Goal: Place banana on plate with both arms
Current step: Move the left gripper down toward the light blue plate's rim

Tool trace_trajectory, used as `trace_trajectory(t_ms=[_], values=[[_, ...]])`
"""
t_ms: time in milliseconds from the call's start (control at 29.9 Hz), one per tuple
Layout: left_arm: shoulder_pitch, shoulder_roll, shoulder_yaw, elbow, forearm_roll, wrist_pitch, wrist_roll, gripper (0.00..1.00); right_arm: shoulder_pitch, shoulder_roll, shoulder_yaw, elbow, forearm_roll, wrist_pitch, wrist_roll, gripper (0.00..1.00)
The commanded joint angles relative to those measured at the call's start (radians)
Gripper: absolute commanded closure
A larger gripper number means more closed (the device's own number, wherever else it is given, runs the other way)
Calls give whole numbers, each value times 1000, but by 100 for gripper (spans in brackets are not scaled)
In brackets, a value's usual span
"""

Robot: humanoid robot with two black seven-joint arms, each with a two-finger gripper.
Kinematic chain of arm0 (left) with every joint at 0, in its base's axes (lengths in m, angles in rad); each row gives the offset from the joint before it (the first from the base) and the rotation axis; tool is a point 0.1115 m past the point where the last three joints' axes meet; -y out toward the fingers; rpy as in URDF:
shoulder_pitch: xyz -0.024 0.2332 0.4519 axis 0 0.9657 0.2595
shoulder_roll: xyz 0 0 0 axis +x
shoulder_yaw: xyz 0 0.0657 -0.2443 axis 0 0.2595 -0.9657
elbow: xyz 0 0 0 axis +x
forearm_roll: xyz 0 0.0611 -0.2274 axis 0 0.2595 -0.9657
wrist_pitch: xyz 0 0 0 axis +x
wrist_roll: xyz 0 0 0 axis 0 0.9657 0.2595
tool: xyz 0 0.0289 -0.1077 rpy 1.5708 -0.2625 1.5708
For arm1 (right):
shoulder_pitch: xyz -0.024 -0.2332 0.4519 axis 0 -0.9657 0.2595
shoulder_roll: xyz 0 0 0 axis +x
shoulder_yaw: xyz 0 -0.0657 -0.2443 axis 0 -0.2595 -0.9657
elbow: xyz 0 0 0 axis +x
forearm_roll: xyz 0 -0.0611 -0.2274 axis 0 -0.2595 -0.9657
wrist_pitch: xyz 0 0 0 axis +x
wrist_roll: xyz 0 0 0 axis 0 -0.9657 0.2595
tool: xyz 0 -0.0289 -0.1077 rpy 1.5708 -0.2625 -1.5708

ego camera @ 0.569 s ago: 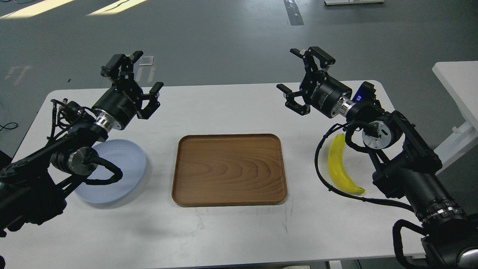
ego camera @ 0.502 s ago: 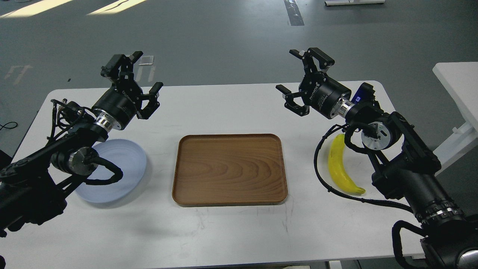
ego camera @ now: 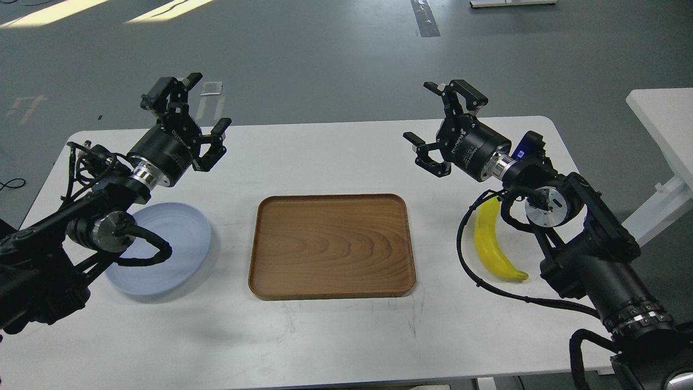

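The yellow banana (ego camera: 492, 242) lies on the white table at the right, partly behind my right arm's wrist and cable. The pale blue-grey plate (ego camera: 173, 249) sits at the left, partly covered by my left arm. My left gripper (ego camera: 184, 116) is open and empty, raised above the table behind the plate. My right gripper (ego camera: 436, 124) is open and empty, raised above the table to the upper left of the banana.
A rectangular brown wooden tray (ego camera: 331, 245) lies in the middle of the white table (ego camera: 325, 336), between plate and banana. A second white table (ego camera: 663, 124) stands at the far right. Grey floor lies beyond the table's far edge.
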Motion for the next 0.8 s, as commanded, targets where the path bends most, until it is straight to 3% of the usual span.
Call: trace_trajectory(t_ms=[0,67,769], values=[[-6,13,-1,8,-5,-34,87,2,0,0,4,1,1,-1,0,0],[-6,32,-1,14,-2,-68,109,2,0,-2,7,1,1,-4,-4,0],[-1,65,-21,9,-9,-75,107,2,-6,-3,4,24,1,-7,-27,0]])
